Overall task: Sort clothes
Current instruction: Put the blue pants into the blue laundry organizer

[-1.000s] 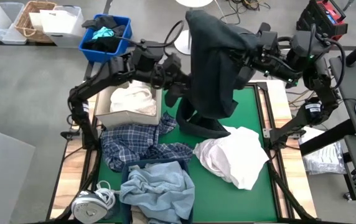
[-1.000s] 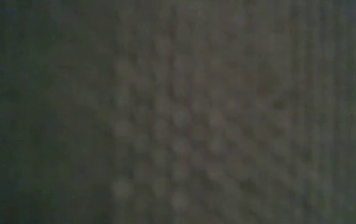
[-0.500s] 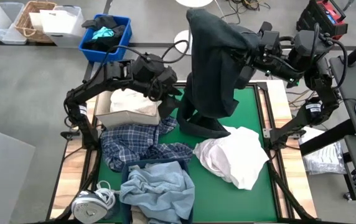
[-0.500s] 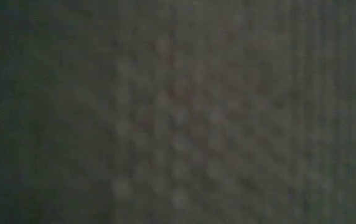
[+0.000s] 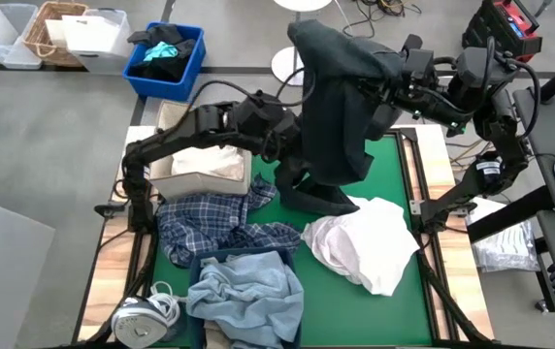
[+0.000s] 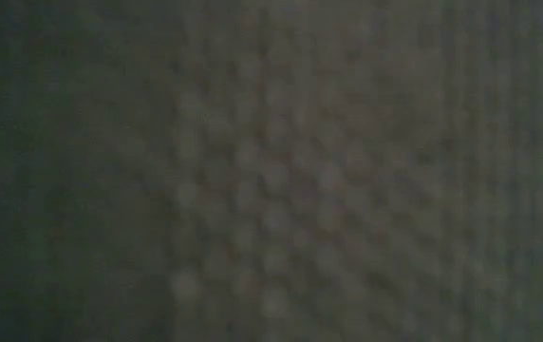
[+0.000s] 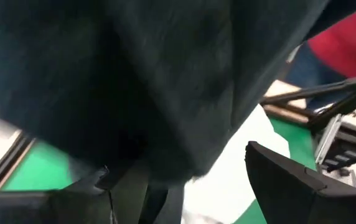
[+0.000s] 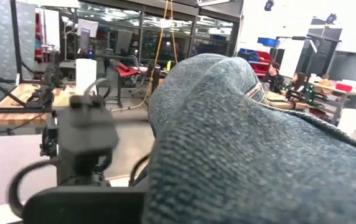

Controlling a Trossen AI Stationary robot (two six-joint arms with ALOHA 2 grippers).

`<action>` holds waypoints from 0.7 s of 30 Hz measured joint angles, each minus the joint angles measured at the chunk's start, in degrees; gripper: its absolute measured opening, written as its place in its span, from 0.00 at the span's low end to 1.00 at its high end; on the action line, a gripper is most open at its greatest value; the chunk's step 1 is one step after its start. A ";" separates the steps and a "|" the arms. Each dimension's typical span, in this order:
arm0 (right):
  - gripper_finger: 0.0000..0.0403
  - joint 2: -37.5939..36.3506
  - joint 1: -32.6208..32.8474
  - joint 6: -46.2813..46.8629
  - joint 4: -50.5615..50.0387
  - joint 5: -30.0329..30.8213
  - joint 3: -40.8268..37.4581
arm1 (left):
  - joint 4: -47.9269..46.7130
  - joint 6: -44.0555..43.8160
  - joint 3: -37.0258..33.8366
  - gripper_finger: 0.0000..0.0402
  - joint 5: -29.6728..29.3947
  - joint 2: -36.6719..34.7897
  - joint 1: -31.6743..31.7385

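Observation:
The dark navy piece (image 5: 334,107) hangs high over the far middle of the table, draped over the end of my right arm (image 5: 423,87) and covering my right gripper. In the right wrist view its cloth (image 8: 252,149) fills the foreground. Its lower end (image 5: 318,199) rests in a heap on the green mat (image 5: 394,174). My left gripper (image 5: 292,153) is at the hanging cloth's left side. It is open (image 7: 178,162), with dark cloth (image 7: 134,81) hanging just ahead of the two fingers. My left gripper comes level from the table's left at the hanging part of the dark navy piece (image 7: 165,155). The cloth falls between and ahead of its open fingers (image 7: 290,180). I cannot tell whether they touch it.
A cardboard box (image 5: 200,179) with white clothes stands at the left. A plaid shirt (image 5: 214,223), light blue denim (image 5: 244,291) and a white shirt (image 5: 365,242) lie nearer. A blue bin (image 5: 166,58) stands off the far left corner. Cloth covers the low view.
My left gripper has gone from beside the cardboard box toward the table's right, up to the hanging dark navy piece. The garment stays draped over my right arm, its lower end on the mat.

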 joint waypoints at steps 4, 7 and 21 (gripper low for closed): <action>0.02 0.34 0.00 0.00 0.31 -0.27 0.00 | 7.61 0.31 0.00 0.60 0.61 0.28 -1.69; 0.02 0.51 -0.02 0.00 0.48 0.07 0.00 | 9.65 0.31 0.00 0.60 0.77 0.22 -2.47; 0.02 0.91 -0.13 0.76 -0.64 2.91 0.00 | 23.61 2.49 -0.07 0.46 1.05 0.66 -2.69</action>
